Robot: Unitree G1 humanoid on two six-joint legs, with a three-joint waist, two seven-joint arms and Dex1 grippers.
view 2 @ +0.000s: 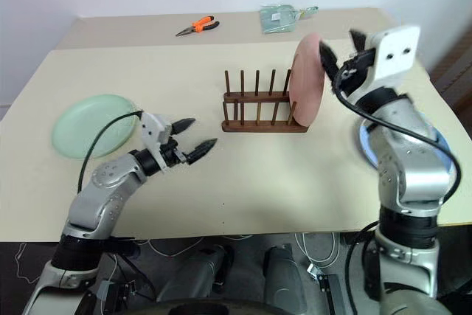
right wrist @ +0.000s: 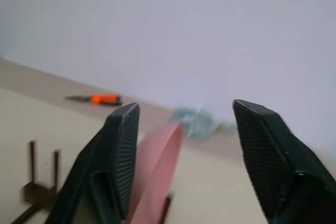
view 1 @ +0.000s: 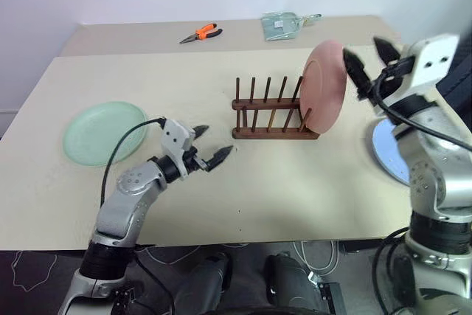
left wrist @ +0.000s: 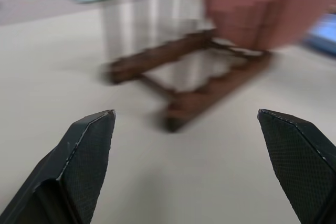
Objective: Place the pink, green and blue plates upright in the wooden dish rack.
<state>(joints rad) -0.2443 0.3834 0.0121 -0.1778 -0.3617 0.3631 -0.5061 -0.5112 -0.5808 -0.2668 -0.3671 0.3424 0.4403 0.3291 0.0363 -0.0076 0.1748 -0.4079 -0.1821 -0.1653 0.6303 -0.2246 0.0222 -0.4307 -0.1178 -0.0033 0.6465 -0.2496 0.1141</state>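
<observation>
Now your right tool [view 1: 369, 60] hangs released just beside the pink plate [view 1: 324, 82], its two black fingers spread clear of the plate's upper rim without clamping it. That plate stands upright at the end of the wooden dish rack [view 1: 269, 112] nearest this tool, leaning slightly. Below the same tool's arm, the blue plate [view 1: 385, 154] lies flat on the desk [view 1: 280, 182], partly hidden. Your left tool [view 1: 210, 147] is released too, fingers wide apart and grasping nothing, held low over the desk and pointing toward the rack, which sits a little ahead of it. Behind that tool, on its outer side, the green plate [view 1: 103, 132] lies flat. Beyond the rack, orange-handled pliers [view 1: 200, 32] and a pale green dustpan [view 1: 280, 25] rest on the far desk.
</observation>
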